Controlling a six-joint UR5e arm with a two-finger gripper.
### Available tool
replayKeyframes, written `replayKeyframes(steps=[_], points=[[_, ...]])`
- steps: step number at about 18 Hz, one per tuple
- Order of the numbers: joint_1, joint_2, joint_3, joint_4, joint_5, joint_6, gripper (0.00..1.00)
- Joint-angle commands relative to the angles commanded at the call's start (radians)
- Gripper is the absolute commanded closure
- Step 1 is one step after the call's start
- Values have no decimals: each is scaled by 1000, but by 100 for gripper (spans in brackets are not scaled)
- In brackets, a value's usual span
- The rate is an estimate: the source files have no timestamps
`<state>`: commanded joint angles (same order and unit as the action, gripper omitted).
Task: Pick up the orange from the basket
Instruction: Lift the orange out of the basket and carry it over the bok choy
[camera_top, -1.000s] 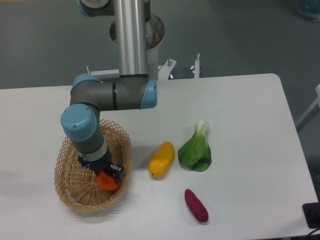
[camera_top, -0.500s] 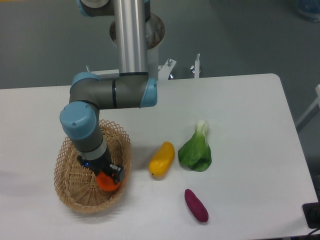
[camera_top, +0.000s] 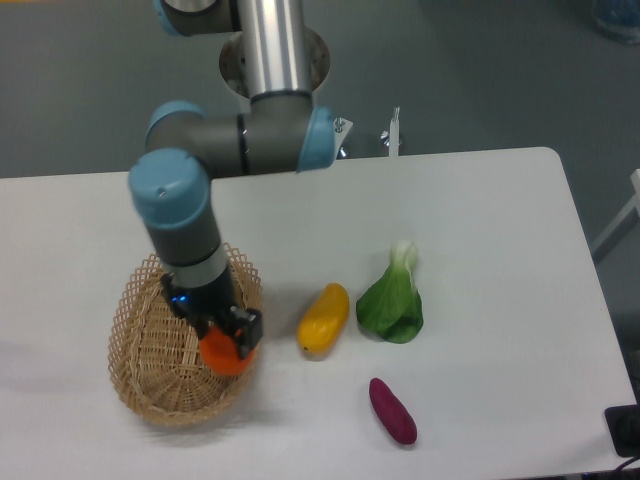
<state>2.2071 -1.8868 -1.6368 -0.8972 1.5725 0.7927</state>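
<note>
Gripper is clamped on the orange, which is seen just below the black fingers, at the right side of the basket. Orange overlaps the basket's right rim in this view; it is lifted clear of the wicker. Arm is angled down over the basket from the upper left. Table is white. Yellow-orange elongated fruit is laid just right of the basket, apart from it. Green leafy vegetable is placed right beside that fruit, white stem pointing up. Purple oblong vegetable is set nearer the front edge, below both.
</note>
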Motion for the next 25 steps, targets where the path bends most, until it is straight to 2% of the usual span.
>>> replayKeyframes(steps=[3, 6, 10, 14, 25], points=[[90, 32, 0, -37, -14, 129, 49], [222, 35, 6, -46, -51, 278, 49], [344, 28, 35, -75, -80, 433, 49], [356, 23, 64, -121, -91, 453, 49], [365, 29, 61, -121, -106, 448, 49]])
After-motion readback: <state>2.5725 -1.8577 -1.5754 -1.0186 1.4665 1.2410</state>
